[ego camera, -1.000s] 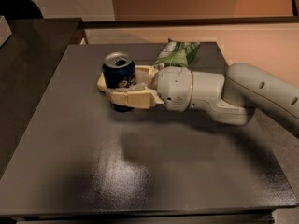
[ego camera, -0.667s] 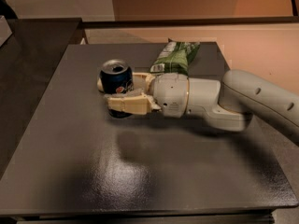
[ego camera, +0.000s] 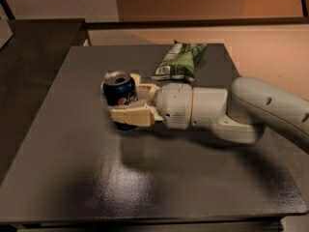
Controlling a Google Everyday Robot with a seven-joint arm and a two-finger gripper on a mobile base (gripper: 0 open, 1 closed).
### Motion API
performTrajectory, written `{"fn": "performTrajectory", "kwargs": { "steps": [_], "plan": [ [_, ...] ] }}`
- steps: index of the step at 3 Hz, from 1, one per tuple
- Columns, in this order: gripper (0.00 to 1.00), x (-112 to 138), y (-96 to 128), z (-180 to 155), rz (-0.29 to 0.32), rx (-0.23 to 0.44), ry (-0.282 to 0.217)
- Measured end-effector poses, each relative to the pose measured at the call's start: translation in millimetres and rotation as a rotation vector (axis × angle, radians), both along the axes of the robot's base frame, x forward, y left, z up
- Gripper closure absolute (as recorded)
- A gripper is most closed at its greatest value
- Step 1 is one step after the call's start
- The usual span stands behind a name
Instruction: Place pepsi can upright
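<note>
Most of the near part of the table (ego camera: 145,192) is bare dark surface with a dull sheen, and its front edge is visible just above the bottom of the view. A soft shadow lies on it under the arm (ego camera: 251,112), which comes in from the right; the arm's far end runs out of the view at the right edge.

Past that, around the middle of the table, the gripper (ego camera: 110,100) points left, low over the surface. Its jaws stand one on the near side and one on the far side of the can (ego camera: 119,92) and are clenched on it. The can stands upright between them, left of the table's centre, its silver top tipped a little toward the camera and its logo showing on the blue side. The near finger (ego camera: 131,116) crosses the can's lower part, so whether the base rests on the table is hard to make out. The far finger is mostly hidden behind the can.

Farther back, near the table's rear edge and apart from the gripper, a green bag (ego camera: 179,61) lies flat; its print is too small to read. To the left a darker counter (ego camera: 34,52) adjoins the table, partly cut off. A tan wall (ego camera: 251,42) rises behind.
</note>
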State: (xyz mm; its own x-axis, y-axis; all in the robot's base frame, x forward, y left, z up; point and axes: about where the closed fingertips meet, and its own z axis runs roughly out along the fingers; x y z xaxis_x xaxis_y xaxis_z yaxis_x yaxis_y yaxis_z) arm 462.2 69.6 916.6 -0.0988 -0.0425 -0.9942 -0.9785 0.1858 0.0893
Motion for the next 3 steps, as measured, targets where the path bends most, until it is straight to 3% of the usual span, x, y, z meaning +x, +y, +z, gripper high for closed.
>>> {"fn": "performTrajectory", "kwargs": {
  "steps": [3],
  "plan": [
    [1.00,9.5,0.7,-12.7,-0.111,-0.052,-0.046]
  ]
}}
